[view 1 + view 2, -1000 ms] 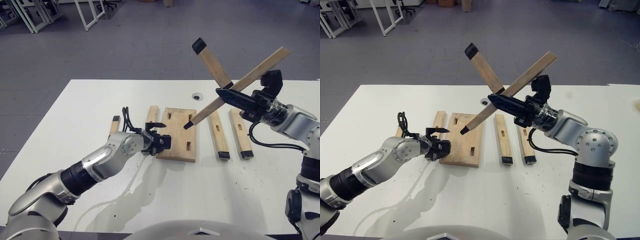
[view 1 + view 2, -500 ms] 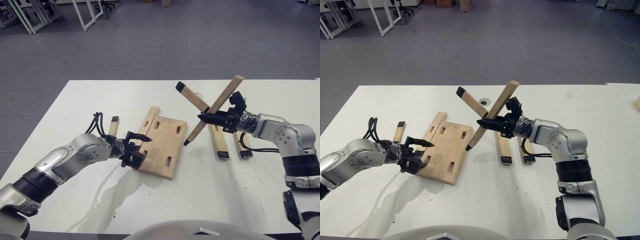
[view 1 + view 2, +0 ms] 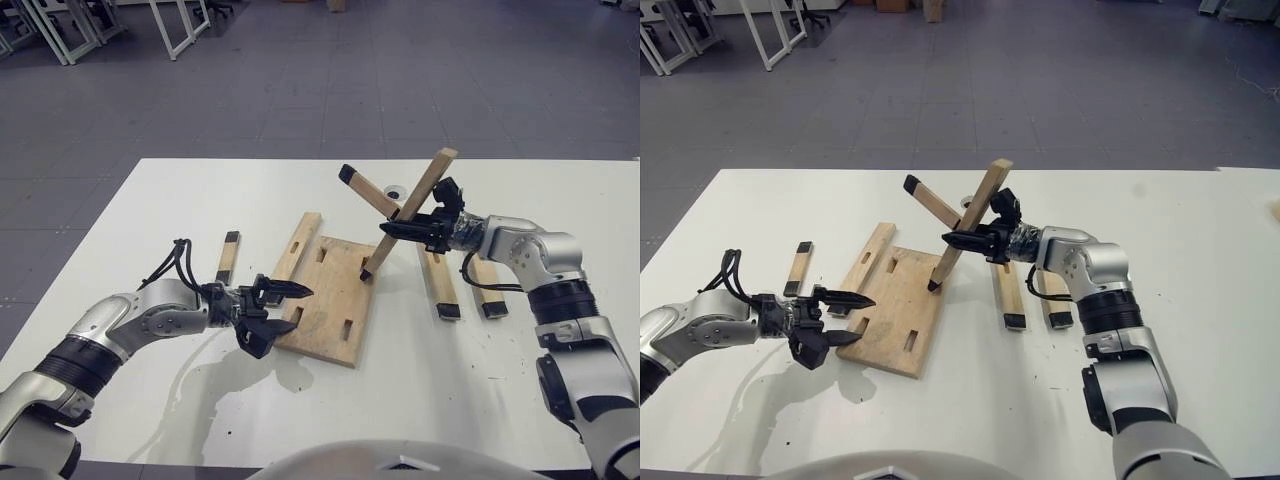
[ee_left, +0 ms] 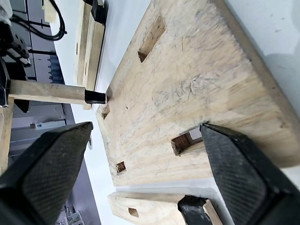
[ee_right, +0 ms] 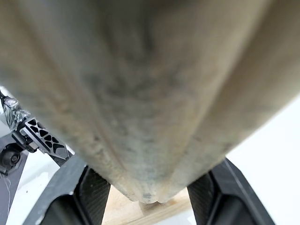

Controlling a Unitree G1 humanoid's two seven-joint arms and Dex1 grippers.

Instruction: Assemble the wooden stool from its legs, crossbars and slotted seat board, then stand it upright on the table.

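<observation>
Pale wooden slotted seat board [image 3: 330, 300] lies flat near the middle of the white tabletop [image 3: 150, 200], turned askew, slots facing up. Above its far right corner the right gripper [image 3: 398, 230] holds one leg with a short crossbar joined to its side [image 3: 428, 180], jaws closed at the joint. The joined pair is tilted, and the black-capped lower tip [image 3: 366, 272] of the leg touches the board beside a slot; whether the tip sits in the slot, cannot tell. At the board's near left corner is the left gripper [image 3: 280, 318], jaws spread wide with the lower finger over the slot there, gripping nothing. Loose parts, all lying flat: one leg just beside the board's far left edge; a short black-tipped piece [image 3: 228, 258] further toward the left edge of the tabletop; two black-capped legs [image 3: 437, 280] side by side to the right of the board, beneath the right arm.
</observation>
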